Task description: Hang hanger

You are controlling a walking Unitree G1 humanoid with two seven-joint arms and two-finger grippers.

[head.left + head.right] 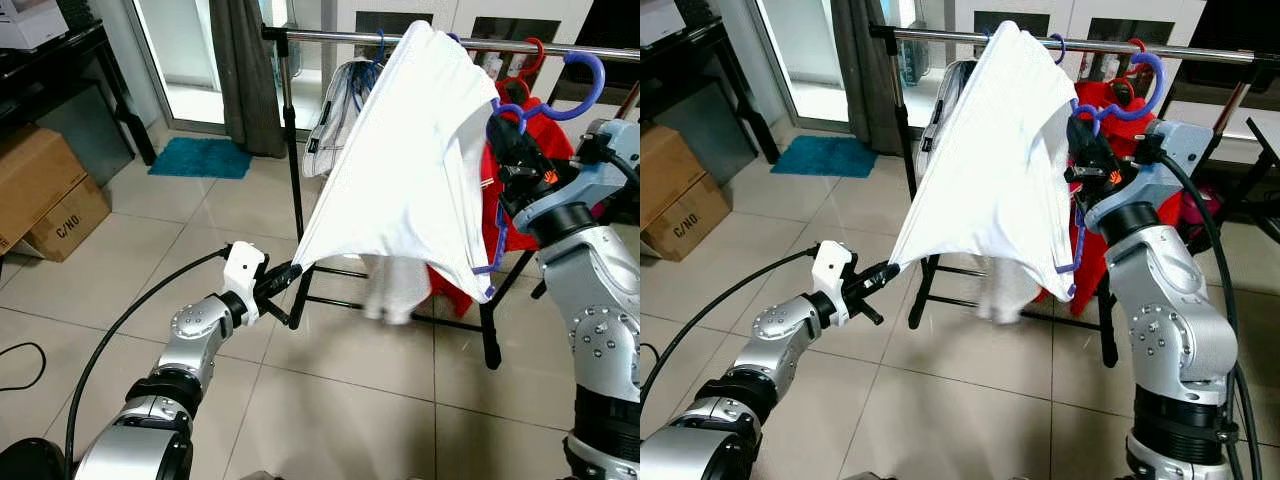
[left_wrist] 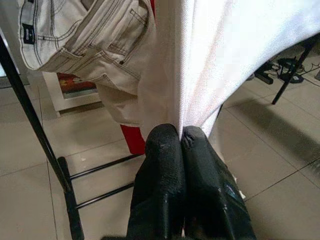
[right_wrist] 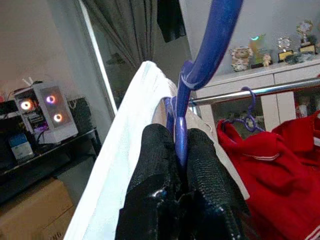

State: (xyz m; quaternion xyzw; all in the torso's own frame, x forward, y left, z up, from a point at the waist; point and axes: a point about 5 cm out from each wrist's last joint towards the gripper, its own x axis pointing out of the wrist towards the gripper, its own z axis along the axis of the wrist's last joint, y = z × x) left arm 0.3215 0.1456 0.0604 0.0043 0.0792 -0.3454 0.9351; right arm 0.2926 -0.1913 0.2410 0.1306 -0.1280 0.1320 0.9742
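I am holding the blue hanger [image 3: 200,60] by its neck in my right gripper [image 3: 180,137], the two black fingers pressed against the stem from either side, up at the right of the scene just near the silver clothes rail [image 1: 330,37]; its hook [image 1: 585,85] is curving above my wrist, close to the rail but not resting on it as far as I can tell. A white shirt [image 1: 415,170] is draped over the hanger and is spreading down and to the left, where my left gripper [image 2: 181,137] is pinching its lower corner, fingers squeezed together on the cloth, low and in front of the black rack frame [image 1: 295,200]. The shirt is stretching taut between my two grippers. The rack is the thing holding the other clothes here: on its rail a red garment [image 1: 1110,110] is hanging behind the white shirt on the right, with a red hanger hook [image 1: 530,55] over the rail above it, and a pair of pale jeans [image 2: 85,45] is hanging further left behind the shirt. A purple hanger [image 3: 245,112] is also sitting on the rail beside the red cloth. On the tiled floor [image 1: 350,400] far to the left, two cardboard boxes [image 1: 45,195] are standing closed against dark furniture, so I cannot tell what is in them, and a teal mat [image 1: 200,157] is lying by the glass door.
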